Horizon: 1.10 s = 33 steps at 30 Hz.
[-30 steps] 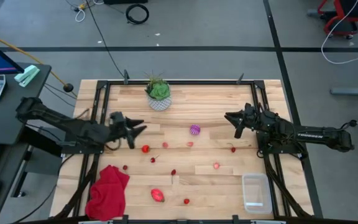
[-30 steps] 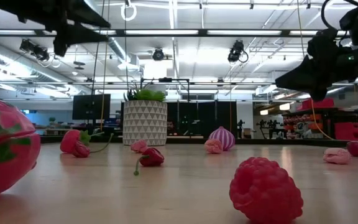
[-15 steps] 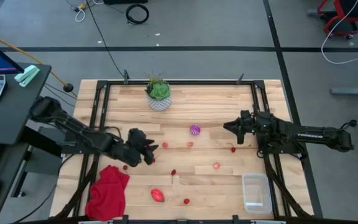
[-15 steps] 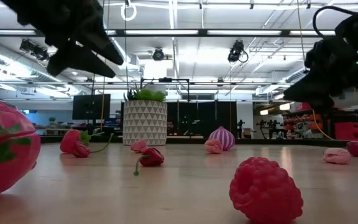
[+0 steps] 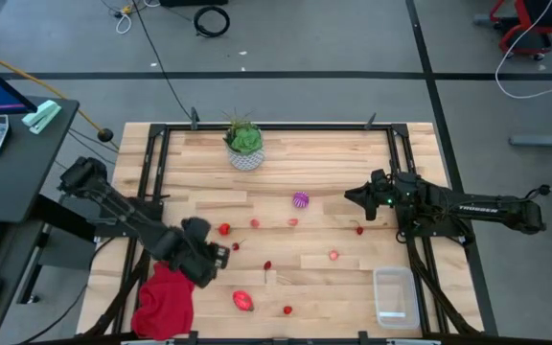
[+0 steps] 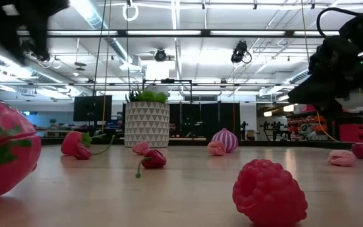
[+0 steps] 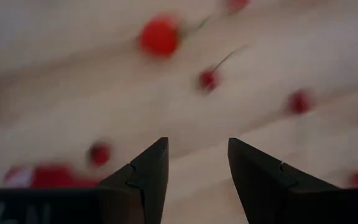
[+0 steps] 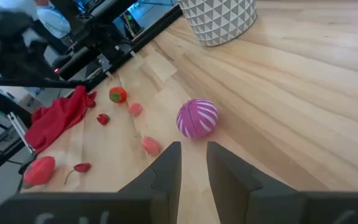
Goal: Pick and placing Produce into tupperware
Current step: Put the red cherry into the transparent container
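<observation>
Approach step, nothing gripped. Left claw (image 5: 217,257), fingers spread and empty, hangs over berries (image 5: 225,229) beside the red cloth (image 5: 167,295). Right claw (image 5: 353,195), fingers narrowly parted, faces the purple ball (image 5: 301,200). Tupperware (image 5: 395,296) sits empty at the worktop (image 5: 333,158) corner. Next: descend, pinch one.

A: Light? Overhead, even and bright; long ceiling tubes (image 6: 188,34) glared white in the low view.

B: Shadows?

A: Soft, short, tucked under the arms on the table (image 5: 343,163).

B: Blur?

A: Left wrist view was smeared, berries (image 7: 160,36) just red blobs. Low view: near raspberry (image 6: 270,192) slightly soft. Right wrist view sharp on the purple ball (image 8: 197,118).
</observation>
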Motion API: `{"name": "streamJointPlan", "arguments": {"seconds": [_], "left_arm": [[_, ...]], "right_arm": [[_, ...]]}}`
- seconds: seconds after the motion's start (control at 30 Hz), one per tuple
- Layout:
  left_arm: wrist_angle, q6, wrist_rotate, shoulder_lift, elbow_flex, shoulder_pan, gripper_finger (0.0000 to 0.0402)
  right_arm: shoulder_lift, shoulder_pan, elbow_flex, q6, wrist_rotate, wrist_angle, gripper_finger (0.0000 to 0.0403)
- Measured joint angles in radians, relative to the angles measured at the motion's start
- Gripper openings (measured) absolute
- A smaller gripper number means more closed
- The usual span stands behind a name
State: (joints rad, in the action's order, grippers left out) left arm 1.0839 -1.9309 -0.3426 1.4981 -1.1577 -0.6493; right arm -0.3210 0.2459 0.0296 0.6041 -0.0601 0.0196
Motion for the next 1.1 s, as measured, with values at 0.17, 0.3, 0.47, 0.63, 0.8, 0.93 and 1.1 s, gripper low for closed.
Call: {"name": "streamJointPlan", "arguments": {"seconds": [0.17,0.3,0.47,0.63,0.8,0.93,1.1], "left_arm": [[0.053,-0.164,0.079,0.04,0.072,-0.057,0.0171],[0.002,-0.255,0.081,0.041,0.107,-0.101,0.0171],[-0.067,-0.338,0.084,0.041,0.117,-0.135,0.0171],[-0.079,-0.393,0.135,0.059,0.118,-0.138,0.0171],[-0.091,-0.411,0.182,0.133,0.118,-0.132,0.0171],[-0.108,-0.414,0.187,0.183,0.118,-0.127,0.0171],[-0.107,-0.423,0.227,0.231,0.118,-0.126,0.0171]], "right_arm": [[0.0,0.0,0.0,0.0,0.0,0.001,0.0085],[0.0,0.0,0.0,-0.002,0.0,0.001,0.0085],[0.0,0.0,0.0,-0.048,0.014,0.002,0.0085],[0.0,0.001,0.0,-0.19,0.042,0.003,0.0085],[0.0,0.001,0.0,-0.306,0.08,-0.005,0.0085],[0.0,0.0,-0.001,-0.366,0.118,-0.035,0.0085],[0.0,0.001,-0.001,-0.379,0.158,-0.076,0.0085]]}}
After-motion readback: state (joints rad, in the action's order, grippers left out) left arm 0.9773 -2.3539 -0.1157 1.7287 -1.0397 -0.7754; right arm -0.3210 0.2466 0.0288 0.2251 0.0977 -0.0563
